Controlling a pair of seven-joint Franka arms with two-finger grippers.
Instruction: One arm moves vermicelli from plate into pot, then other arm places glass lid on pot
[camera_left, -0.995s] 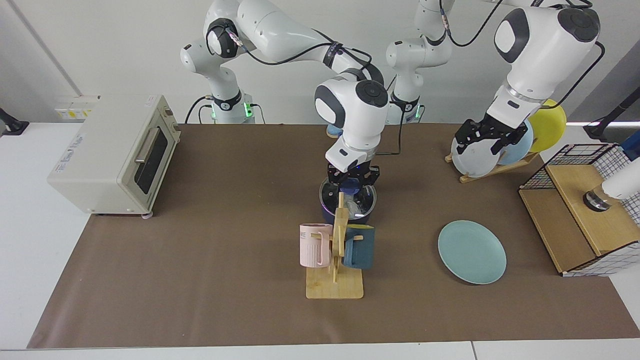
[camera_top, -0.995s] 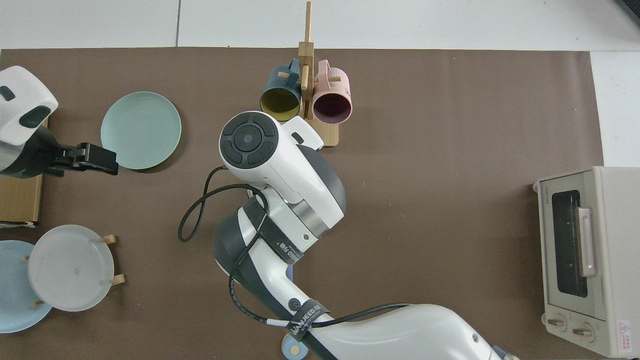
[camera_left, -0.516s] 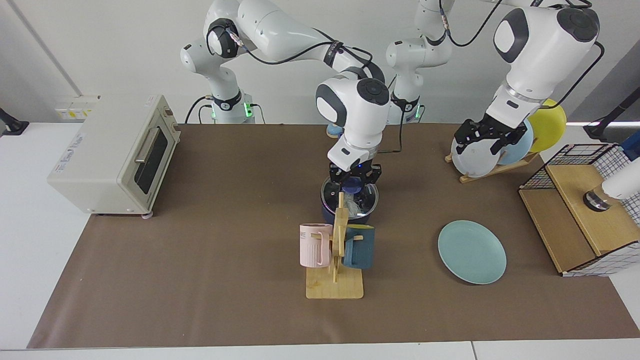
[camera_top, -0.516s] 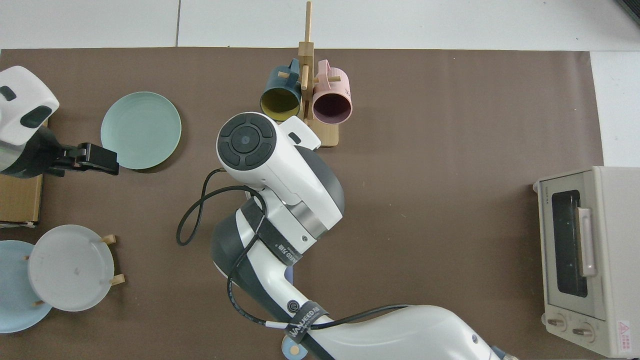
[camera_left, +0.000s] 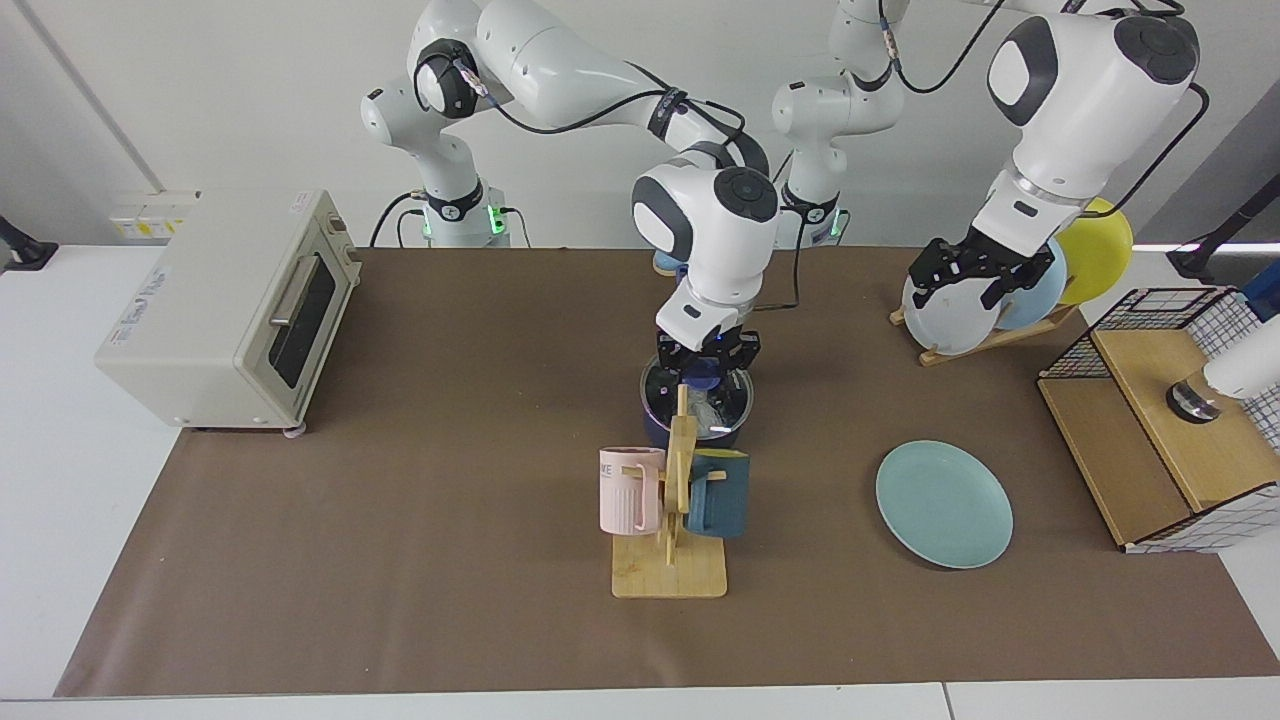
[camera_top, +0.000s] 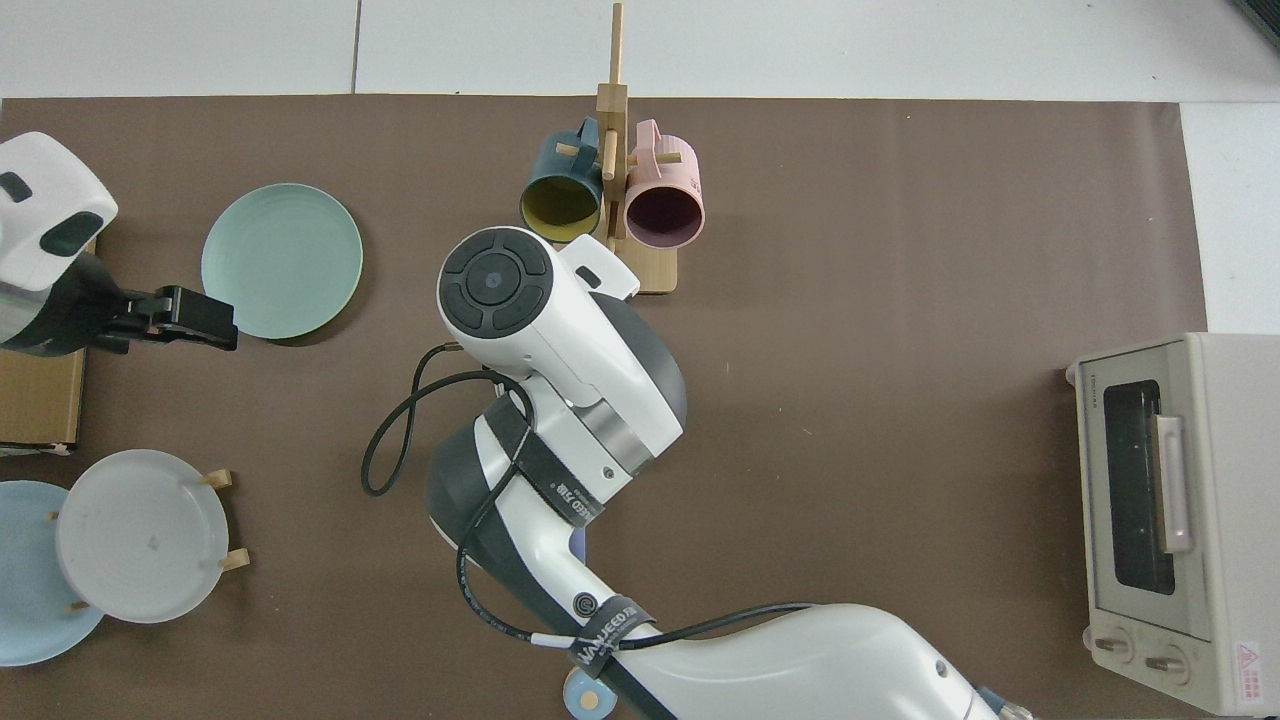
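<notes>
The plate (camera_left: 944, 504) lies bare on the tabletop (camera_left: 400, 520), below the left claw (camera_left: 968, 283), which waits with fingers apart before the racked plates (camera_left: 955, 312). The glass lid (camera_left: 700, 398) is held at the top of the pot (camera_left: 660, 428), vermicelli (camera_left: 714, 413) showing through it, directly beneath the right claw (camera_left: 705, 362), whose fingers grip the blue knob (camera_left: 704, 374).

Clear glass lid (camera_left: 700, 397) glints at the top of the pot; matt brown table cover (camera_left: 420, 500), pale wooden mug rack (camera_left: 672, 560).
</notes>
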